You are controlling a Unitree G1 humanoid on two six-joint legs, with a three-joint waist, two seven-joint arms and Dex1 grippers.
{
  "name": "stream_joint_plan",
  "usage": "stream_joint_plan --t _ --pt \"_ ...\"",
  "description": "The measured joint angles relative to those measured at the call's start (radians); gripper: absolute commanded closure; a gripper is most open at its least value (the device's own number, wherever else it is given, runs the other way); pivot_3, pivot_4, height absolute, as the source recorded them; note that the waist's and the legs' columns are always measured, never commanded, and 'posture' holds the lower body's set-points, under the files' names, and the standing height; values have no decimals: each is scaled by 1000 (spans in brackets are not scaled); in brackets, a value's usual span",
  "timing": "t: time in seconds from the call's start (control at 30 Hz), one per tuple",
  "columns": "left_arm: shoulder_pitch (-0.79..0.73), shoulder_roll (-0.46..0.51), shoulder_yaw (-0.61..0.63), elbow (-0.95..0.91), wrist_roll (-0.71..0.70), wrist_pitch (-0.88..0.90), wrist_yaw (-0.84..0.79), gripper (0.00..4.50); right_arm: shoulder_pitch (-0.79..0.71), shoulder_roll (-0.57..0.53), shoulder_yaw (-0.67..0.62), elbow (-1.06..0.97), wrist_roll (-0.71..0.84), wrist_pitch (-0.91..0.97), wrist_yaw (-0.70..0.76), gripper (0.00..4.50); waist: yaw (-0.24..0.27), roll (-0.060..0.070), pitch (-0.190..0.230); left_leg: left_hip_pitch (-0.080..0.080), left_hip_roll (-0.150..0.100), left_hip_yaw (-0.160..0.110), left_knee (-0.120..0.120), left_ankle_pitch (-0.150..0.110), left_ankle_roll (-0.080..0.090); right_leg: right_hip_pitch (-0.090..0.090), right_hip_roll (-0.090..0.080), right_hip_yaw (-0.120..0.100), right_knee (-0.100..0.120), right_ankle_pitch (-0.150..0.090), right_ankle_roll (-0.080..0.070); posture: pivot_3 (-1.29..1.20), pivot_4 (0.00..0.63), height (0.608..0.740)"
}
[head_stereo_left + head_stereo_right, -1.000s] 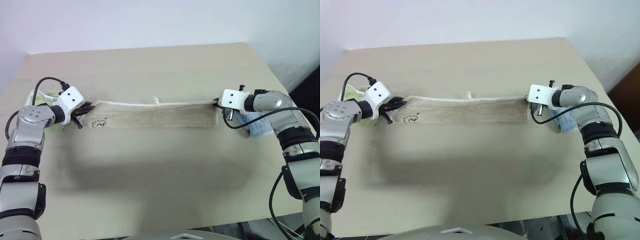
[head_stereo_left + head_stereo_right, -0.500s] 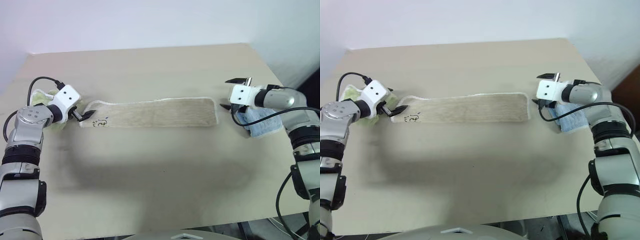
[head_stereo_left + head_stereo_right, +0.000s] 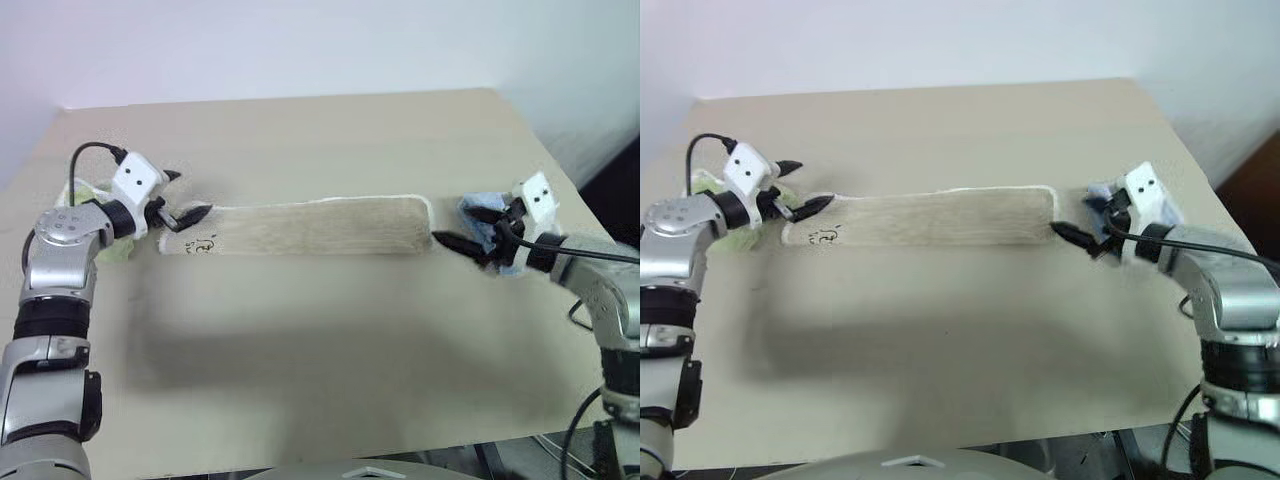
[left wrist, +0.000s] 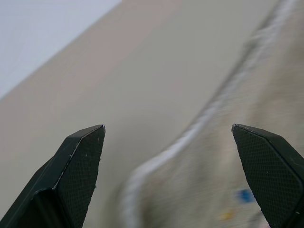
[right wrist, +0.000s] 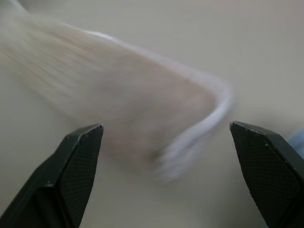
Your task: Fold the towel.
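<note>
The beige towel [image 3: 300, 226] lies flat on the table as a long narrow strip with a white edge, and its small dark mark [image 3: 203, 243] sits near the left end. My left gripper [image 3: 193, 193] hovers open just over that left end, nothing between its fingers [image 4: 80, 156]. My right gripper [image 3: 455, 224] stands open just off the towel's right end, one fingertip close to the corner. In the right wrist view the towel's right end [image 5: 118, 95] lies ahead of the spread fingers [image 5: 76, 161], apart from them.
A light green towel [image 3: 85, 192] lies bunched under my left forearm near the table's left edge. A light blue towel [image 3: 478, 206] sits behind my right gripper by the right edge. The tan table [image 3: 320, 360] stretches wide toward the front.
Both grippers have opened and let go of the towel's ends, and the towel now lies flat. The right hand pulled back and rolled over. The left hand rose a little.
</note>
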Motion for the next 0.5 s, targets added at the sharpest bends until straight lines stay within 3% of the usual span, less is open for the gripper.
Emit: stream_joint_plan --t 0.2,0.3,0.5 --pt "33 -20 -19 -112 -31 57 -67 12 -101 277 -265 -66 145 457 -258 18 2 1 -1 0 1 0 -1 0 0 -1 1 0 0 0 0 0 150 728" --pt "38 -35 -26 -144 -48 81 -76 12 -127 415 -355 -39 184 522 -409 18 1 1 0 -1 0 0 -1 0 0 -2 1 0 0 0 0 0 150 728" --pt "62 -37 -26 -210 -68 124 -96 12 -190 548 -484 25 279 523 -686 18 -1 1 -1 -2 -1 0 -2 0 0 -3 2 0 0 0 0 0 150 728"
